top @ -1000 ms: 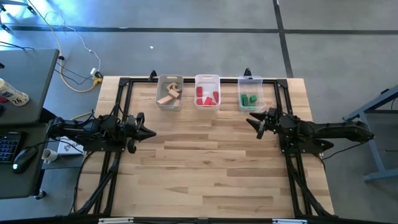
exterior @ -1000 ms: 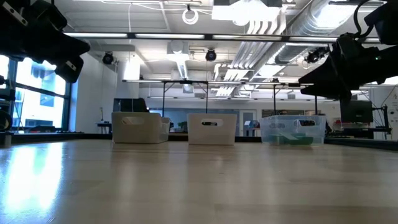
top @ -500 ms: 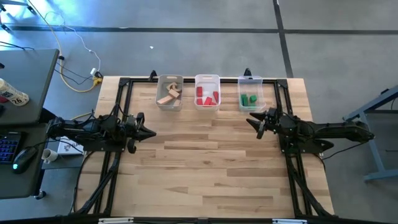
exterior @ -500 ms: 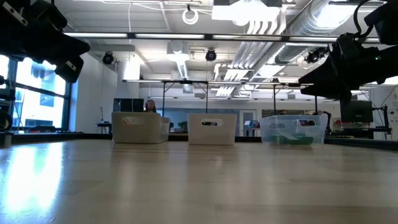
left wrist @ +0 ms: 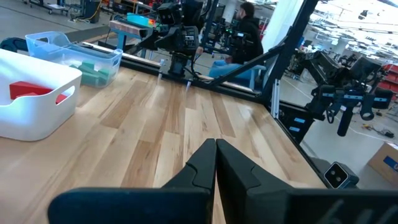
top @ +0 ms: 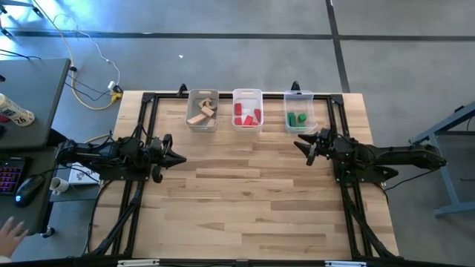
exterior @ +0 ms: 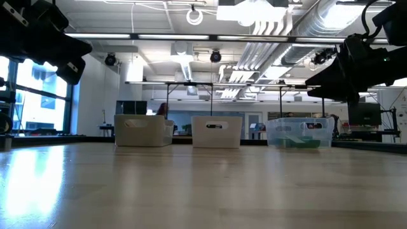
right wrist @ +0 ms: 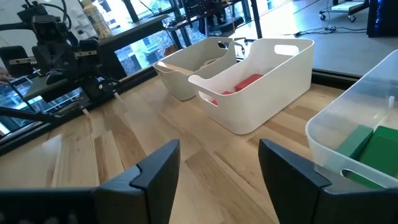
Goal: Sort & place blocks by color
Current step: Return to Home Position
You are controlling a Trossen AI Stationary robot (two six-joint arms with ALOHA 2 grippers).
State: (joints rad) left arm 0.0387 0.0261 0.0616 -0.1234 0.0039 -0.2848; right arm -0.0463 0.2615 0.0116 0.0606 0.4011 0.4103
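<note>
Three translucent white bins stand in a row at the table's far edge. The left bin (top: 202,110) holds plain wood blocks (top: 200,114), the middle bin (top: 247,110) red blocks (top: 247,116), the right bin (top: 299,111) green blocks (top: 297,119). My left gripper (top: 180,158) hovers shut above the table's left side, well short of the bins; its fingertips (left wrist: 216,144) meet. My right gripper (top: 302,143) hovers open just near of the green bin, its fingers (right wrist: 158,163) half spread. Neither holds anything.
A black frame (top: 151,100) runs round the table's far and side edges behind the bins. The wooden tabletop (top: 252,193) stretches bare between the arms and toward the near edge. A desk with a keyboard and mouse (top: 30,187) stands left of the table; a person's hand (top: 9,231) shows there.
Both arms have kept still. A person's hand has come into view at the desk left of the table, and a person far off in the room behind the bins has moved.
</note>
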